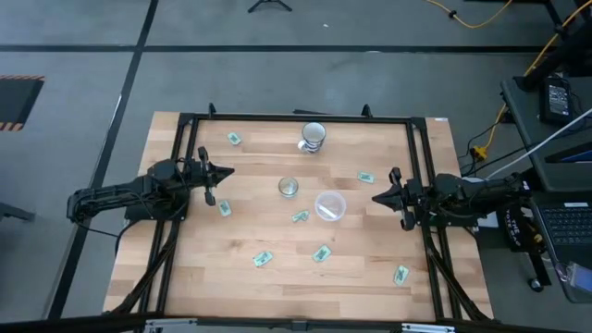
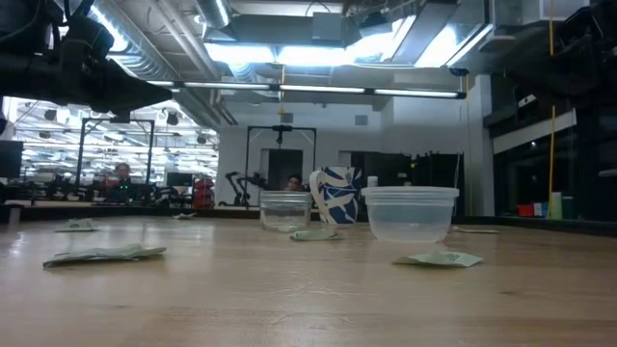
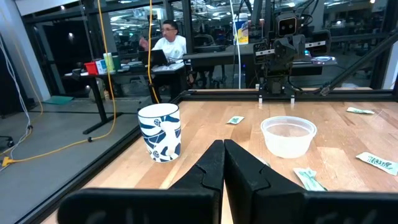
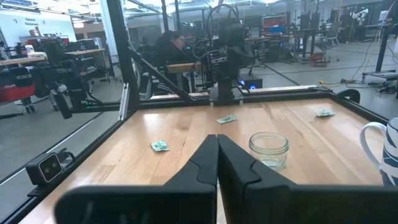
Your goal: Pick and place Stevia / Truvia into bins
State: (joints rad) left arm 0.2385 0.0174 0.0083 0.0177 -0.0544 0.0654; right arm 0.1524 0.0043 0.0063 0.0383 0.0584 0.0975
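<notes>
Nothing binned yet, both arms idle.
Left gripper (image 1: 225, 172) and right gripper (image 1: 377, 196) sit pinched together and empty at the table's sides. Packets (image 1: 264, 259) lie scattered around the glass (image 1: 289, 188) and plastic cup (image 1: 330, 205), both apparently empty.

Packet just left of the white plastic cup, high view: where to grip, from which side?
The packet lies flat on the table, so probably come straight down and pinch across its short width. Keep the fingers on the side away from the white plastic cup, which sits close.
</notes>
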